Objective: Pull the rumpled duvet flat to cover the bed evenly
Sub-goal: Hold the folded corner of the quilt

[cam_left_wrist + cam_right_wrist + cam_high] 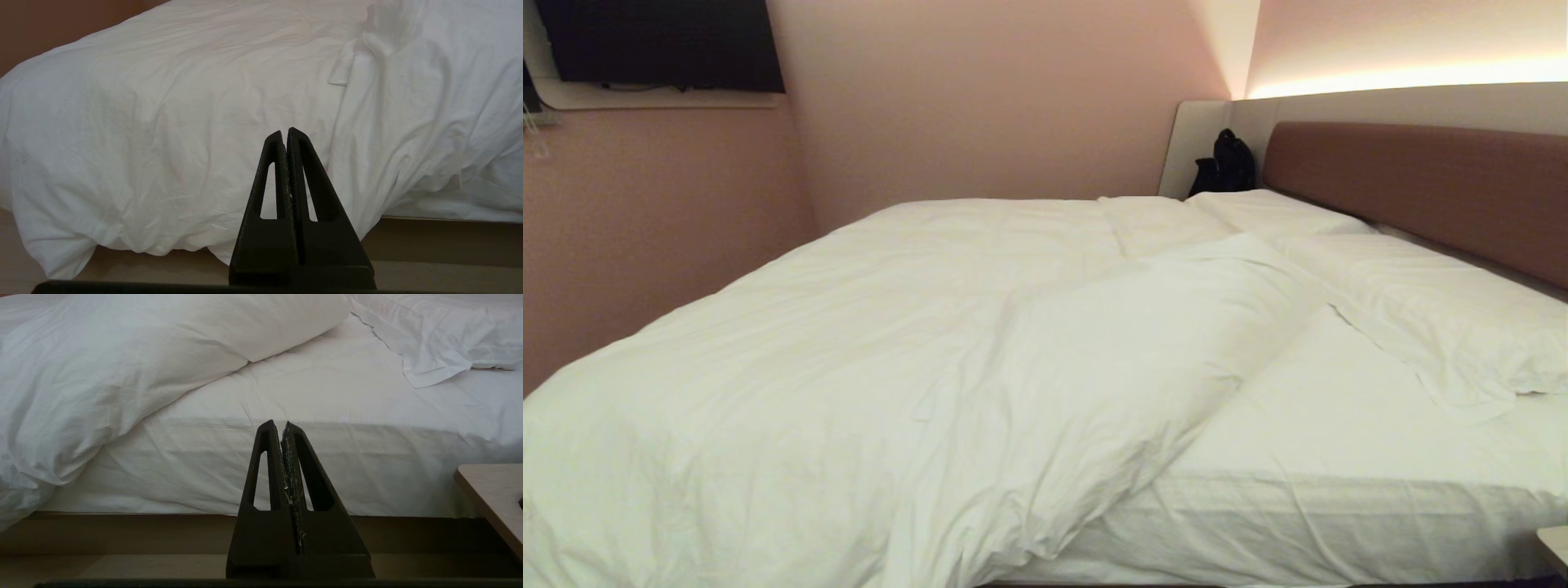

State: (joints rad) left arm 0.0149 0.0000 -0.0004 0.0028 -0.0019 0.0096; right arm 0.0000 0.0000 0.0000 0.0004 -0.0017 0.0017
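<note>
Starting out, both the left end effector [286, 131] and right end effector [281, 424] are clenched empty near the bed [1339, 506]; next, grasp the duvet [866, 351] edge and pull right.

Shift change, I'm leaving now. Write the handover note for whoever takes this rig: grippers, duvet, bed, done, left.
Left gripper: shut, empty, short of the bed's side, facing the overhanging duvet.
Right gripper: shut, empty, short of the bed, facing the bare sheet.
Duvet: bunched toward the foot end, its near corner folded back, so the sheet below the pillows lies bare; it hangs over the near side.
Done: nothing visible yet.
Left: grip the folded-back corner, likely with the right gripper, draw it toward the headboard, then even out the cover.
</note>
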